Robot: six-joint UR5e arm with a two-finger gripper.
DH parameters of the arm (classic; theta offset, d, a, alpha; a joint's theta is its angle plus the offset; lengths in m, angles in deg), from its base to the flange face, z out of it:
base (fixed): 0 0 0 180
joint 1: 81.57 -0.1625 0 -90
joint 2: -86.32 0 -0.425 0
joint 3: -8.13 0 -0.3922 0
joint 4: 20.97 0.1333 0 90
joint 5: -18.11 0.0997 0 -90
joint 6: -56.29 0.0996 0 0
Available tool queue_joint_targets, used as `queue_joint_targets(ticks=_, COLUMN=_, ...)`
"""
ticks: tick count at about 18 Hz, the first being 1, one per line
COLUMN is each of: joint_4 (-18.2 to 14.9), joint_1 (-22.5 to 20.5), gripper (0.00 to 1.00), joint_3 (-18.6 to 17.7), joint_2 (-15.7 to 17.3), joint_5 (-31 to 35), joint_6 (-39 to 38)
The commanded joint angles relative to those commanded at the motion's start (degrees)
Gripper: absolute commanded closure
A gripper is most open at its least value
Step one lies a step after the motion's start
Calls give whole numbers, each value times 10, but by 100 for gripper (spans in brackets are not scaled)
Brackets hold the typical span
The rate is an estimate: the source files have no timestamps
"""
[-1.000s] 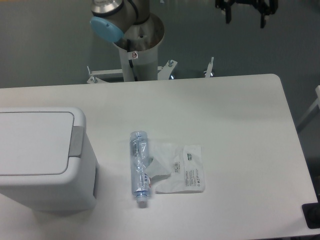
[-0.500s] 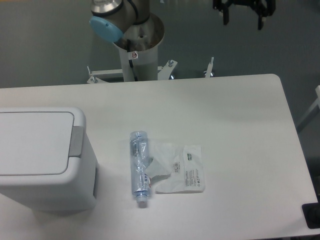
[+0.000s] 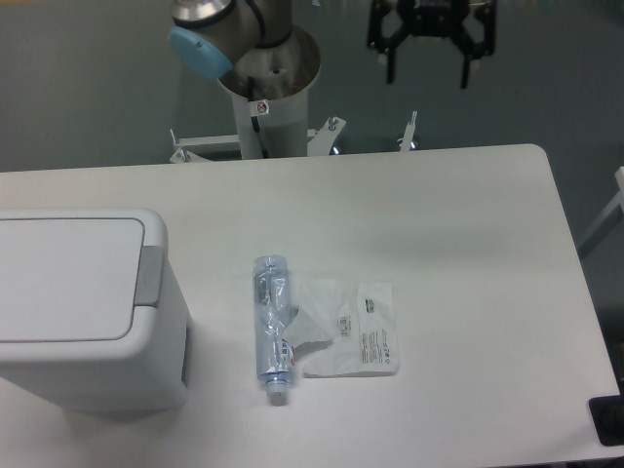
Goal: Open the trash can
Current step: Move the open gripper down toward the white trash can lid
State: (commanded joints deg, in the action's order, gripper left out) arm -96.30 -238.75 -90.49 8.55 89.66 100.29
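Trash can [image 3: 83, 302] lower left, lid shut – gripper [image 3: 428, 70] top centre, fingers spread; bottle [image 3: 273, 327] and plastic bag [image 3: 356, 331] mid-table.

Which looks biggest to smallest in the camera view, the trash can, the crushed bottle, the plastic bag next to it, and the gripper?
1. trash can, by far the largest.
2. plastic bag.
3. crushed bottle, longer than the bag but narrower.
The gripper looks roughly bag-sized, but it hangs at a different distance from the camera, so I won't rank it.

White table [image 3: 458, 224] stands on a grey-green floor [image 3: 88, 88]
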Motion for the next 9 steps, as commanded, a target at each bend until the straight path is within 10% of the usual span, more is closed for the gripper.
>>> queue_joint_targets(ticks=9, joint_4=163, joint_1=154, gripper=0, joint_3=21, joint_2=-81, joint_5=-30, joint_6=-312)
